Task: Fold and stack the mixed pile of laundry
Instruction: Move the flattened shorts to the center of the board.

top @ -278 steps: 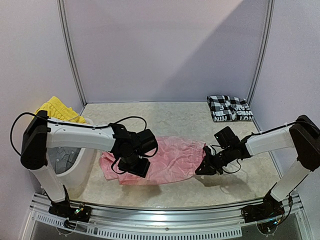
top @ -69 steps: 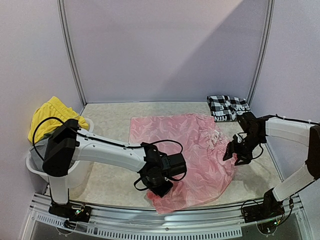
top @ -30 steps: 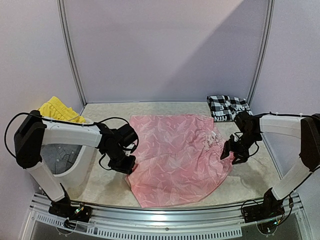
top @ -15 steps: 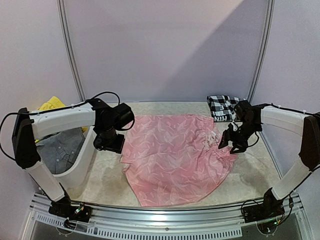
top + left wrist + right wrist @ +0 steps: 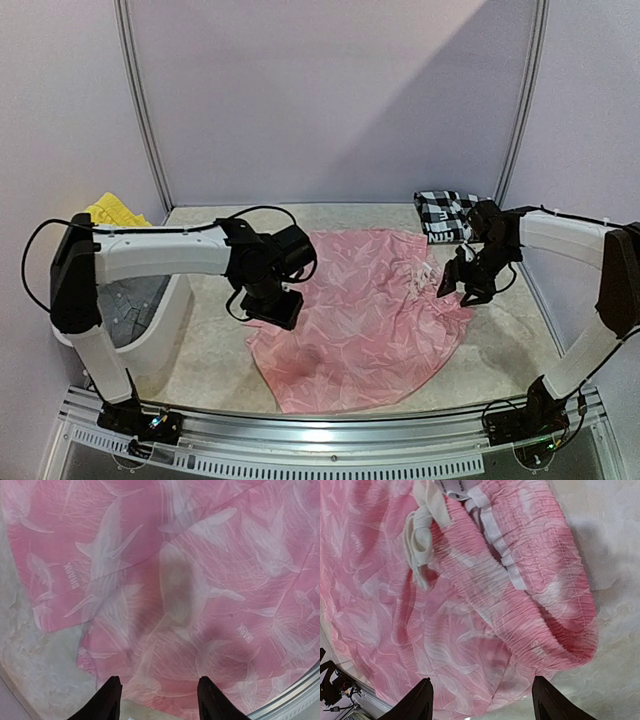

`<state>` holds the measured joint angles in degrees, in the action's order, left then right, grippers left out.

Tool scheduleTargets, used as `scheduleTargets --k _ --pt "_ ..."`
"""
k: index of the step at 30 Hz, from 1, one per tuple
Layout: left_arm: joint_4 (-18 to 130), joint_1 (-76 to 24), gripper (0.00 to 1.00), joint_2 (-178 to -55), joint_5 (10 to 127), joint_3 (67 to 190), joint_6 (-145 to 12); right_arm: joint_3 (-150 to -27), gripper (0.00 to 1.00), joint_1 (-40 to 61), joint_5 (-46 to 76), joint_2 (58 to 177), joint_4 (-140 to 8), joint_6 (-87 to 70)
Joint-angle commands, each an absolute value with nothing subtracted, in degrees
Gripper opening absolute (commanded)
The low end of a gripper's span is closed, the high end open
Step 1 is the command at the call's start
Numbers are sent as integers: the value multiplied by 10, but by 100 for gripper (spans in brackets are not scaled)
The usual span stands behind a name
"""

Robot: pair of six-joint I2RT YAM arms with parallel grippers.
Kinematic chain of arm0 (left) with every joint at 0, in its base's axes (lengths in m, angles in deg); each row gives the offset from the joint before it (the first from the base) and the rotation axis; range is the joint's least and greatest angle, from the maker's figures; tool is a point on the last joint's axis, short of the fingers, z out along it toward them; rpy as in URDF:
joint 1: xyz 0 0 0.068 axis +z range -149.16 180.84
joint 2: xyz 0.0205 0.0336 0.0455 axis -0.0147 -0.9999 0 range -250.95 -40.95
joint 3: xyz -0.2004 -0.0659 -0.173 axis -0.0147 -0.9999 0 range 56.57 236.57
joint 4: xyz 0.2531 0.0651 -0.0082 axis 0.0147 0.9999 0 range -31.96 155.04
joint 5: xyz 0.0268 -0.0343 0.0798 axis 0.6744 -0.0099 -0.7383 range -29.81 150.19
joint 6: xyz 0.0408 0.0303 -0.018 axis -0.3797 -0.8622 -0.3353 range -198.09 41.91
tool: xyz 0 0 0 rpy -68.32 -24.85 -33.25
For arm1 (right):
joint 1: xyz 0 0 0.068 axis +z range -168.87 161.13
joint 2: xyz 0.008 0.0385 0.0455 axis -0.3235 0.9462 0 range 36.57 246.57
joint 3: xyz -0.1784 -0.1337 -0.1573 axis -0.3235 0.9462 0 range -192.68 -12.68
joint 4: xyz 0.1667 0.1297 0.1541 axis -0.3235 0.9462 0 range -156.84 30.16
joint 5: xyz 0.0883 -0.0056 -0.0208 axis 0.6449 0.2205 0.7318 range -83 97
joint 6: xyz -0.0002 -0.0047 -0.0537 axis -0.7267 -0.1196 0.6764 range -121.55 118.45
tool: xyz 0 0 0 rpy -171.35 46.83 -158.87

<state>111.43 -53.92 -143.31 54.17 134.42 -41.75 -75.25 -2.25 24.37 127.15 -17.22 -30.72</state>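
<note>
Since the left gripper (image 5: 157, 700) and right gripper (image 5: 480, 700) hang wide and empty, a shallow pinch beneath may bunch the thin pink shark-print shorts (image 5: 360, 320).

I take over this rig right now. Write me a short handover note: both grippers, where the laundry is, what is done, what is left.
Left gripper: open, empty, above the left part of the pink garment.
Right gripper: open, empty, above that garment's elastic waistband.
Where: the pink garment lies spread on the table, unfolded. The checked shirt lies folded at the far right corner. The yellow garment sits at the far side of the white basket on the left, and the grey garment is inside it.
Done: checked shirt folded.
Left: fold the pink one and stack it, then the yellow and the grey.
</note>
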Motion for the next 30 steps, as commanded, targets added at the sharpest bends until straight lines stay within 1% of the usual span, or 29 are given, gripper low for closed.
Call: scheduleTargets --k 1,6,14,23,30 --pt "1063 -540 52 -1487 585 1353 -423 -762 68 -19 193 1309 -165 -298" --pt "1062 -526 50 -1541 588 1364 -431 -772 69 -19 159 1346 -149 -290" --pt "1062 -470 47 -1580 588 1366 -458 -766 67 -20 156 1380 -146 -284" --pt "1078 -408 46 -1628 579 1402 -514 -740 66 -20 214 1394 -171 -294" --pt "1109 -354 46 -1668 569 1472 -562 -769 66 -20 258 1417 -178 -307"
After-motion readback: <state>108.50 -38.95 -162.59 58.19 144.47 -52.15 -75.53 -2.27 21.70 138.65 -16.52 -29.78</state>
